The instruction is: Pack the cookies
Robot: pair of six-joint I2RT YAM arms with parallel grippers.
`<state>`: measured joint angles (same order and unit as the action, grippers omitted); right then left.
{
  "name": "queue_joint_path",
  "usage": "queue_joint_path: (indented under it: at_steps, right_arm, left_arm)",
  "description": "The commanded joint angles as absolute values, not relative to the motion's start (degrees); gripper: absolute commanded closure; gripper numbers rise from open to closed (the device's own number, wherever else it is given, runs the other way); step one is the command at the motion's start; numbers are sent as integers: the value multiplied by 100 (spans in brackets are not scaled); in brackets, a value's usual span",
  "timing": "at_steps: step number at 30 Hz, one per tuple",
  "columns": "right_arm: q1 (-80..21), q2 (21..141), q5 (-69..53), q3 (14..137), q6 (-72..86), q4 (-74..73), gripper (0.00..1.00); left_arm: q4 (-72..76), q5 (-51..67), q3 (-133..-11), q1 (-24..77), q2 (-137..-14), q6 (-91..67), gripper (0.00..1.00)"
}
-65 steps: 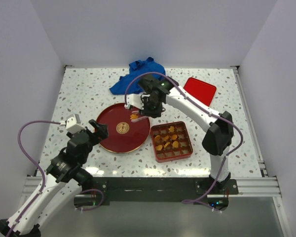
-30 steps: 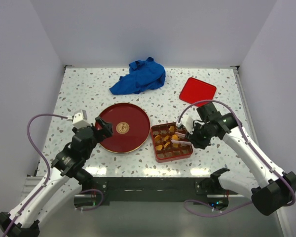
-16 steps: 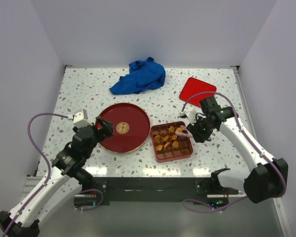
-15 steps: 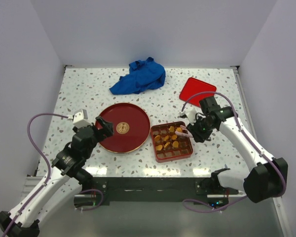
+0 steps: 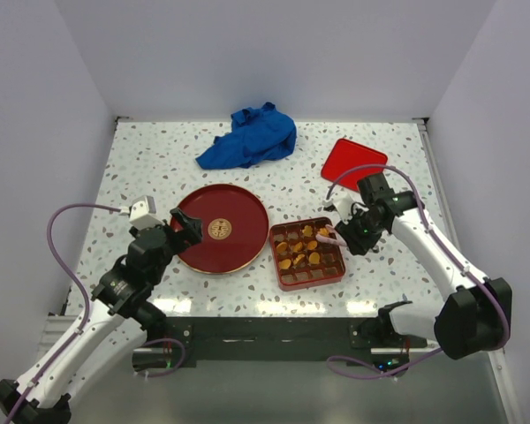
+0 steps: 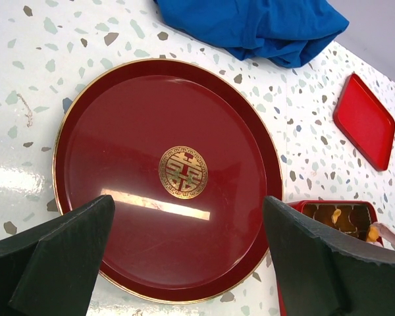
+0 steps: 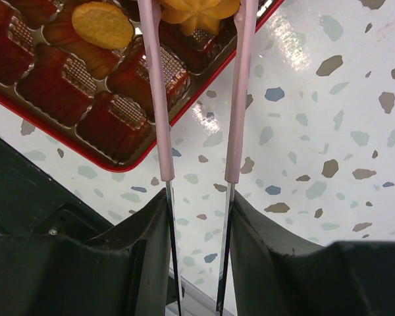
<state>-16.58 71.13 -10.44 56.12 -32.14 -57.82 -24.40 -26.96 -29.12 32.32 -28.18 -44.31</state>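
Observation:
My right gripper (image 7: 199,204) is shut on a pair of pink-tipped tongs (image 7: 239,99). A flower-shaped cookie (image 7: 197,12) sits between the tong arms at the top edge, over the red compartment box (image 7: 112,125). A round cookie (image 7: 103,24) lies in a cell beside it. In the top view the box (image 5: 307,284) holds several cookies (image 5: 299,248), with the right gripper (image 5: 352,231) at its right side. My left gripper (image 6: 187,210) hangs open above the left rim of the dark red plate (image 6: 118,118), which shows only its gold emblem.
A crumpled blue cloth (image 5: 252,134) lies at the back of the table. A flat red lid (image 5: 355,163) rests at the back right, behind the right arm. The plate (image 5: 194,256) sits just left of the box. White walls close in three sides.
The right gripper brought the tongs from the plate over to the box, then shifted slightly toward the back. In the last half second it hardly moved. The left arm stayed put.

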Motion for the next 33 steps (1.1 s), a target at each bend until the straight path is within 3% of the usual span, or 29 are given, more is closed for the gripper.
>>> queue_joint_path:
  at_steps: [1,9,18,28,33]
  right_arm:
    - [-1609,7022,-976,5564,-3313,-5748,67]
    - [-1573,7102,-1002,5563,-3243,-5669,57]
    - [-1573,7102,-1072,5669,-3226,-5678,55]
    - [-1512,7093,-1529,6468,-2787,-5652,66]
    - [-486,7443,-1784,6601,-2129,-5265,71]
  left_arm:
    - [-2153,-2716,-2900,3226,-2874,-4386,0]
    - [-2171,-2707,-2909,3226,-2865,-4377,0]
    - [-2197,-2716,-2909,3226,-2830,-4403,0]
    - [-2136,-2663,-3014,3226,-2971,-4316,0]
    - [-2031,-2532,-3076,3226,-3093,-4245,0]
